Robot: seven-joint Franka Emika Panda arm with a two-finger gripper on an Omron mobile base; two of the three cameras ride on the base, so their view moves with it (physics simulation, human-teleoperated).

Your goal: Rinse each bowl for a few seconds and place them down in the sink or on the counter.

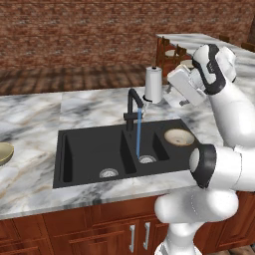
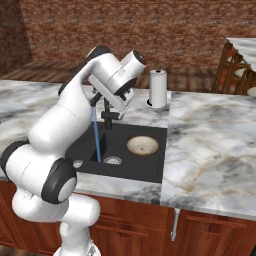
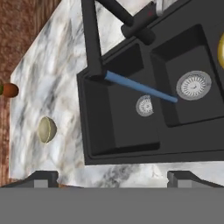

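Observation:
The cream-rimmed bowl (image 1: 179,137) (image 2: 142,145) with a brownish inside sits upright on the drainboard beside the right basin of the black sink (image 1: 79,149) (image 2: 150,170) (image 3: 131,140). A thin blue stream of water (image 1: 139,130) (image 2: 96,135) (image 3: 140,87) runs from the gooseneck faucet (image 1: 133,102) (image 3: 92,39) down beside that basin's drain. The olive-tan bowl (image 1: 4,153) (image 3: 46,130) rests on the marble counter (image 1: 30,179) far left of the sink. My gripper (image 3: 112,177) hovers high over the sink, open, with nothing between its fingertips (image 3: 41,177).
A white paper-towel roll (image 1: 153,84) (image 2: 158,88) stands on the counter just behind the sink. A small orange round object (image 3: 8,90) lies past the counter's edge. Wooden chairs (image 1: 169,50) stand by a second counter at the back right. Wide marble stretches right of the sink (image 2: 215,145).

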